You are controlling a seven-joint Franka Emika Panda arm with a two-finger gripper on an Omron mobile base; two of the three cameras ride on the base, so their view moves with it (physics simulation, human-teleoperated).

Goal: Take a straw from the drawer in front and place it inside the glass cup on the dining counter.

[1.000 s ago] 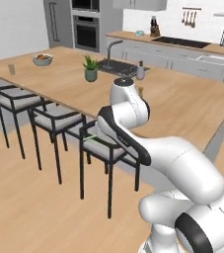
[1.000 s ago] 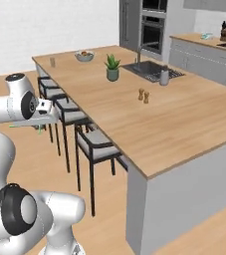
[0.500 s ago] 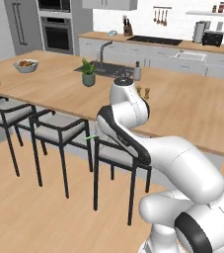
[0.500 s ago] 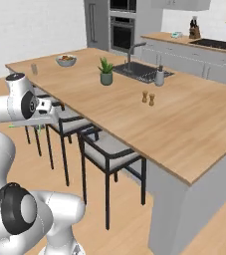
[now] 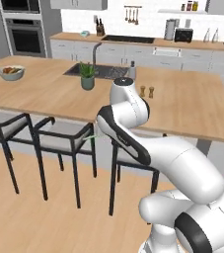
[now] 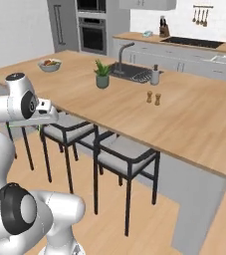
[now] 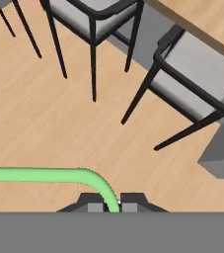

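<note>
Gripper (image 7: 112, 203) jaws pinched on the straw (image 7: 44, 175), which bends away to the left in the hand view over wood floor (image 7: 49, 123). In the left base view the straw's green tip (image 5: 91, 138) shows beside the arm, above a bar stool (image 5: 64, 136). Dining counter (image 5: 182, 106) beyond carries fruit bowl (image 5: 11, 72), potted plant (image 5: 87, 76) and two shakers (image 5: 147, 92).

Straw (image 5: 91, 138) tip pokes out beside stool (image 5: 64, 136).
</note>
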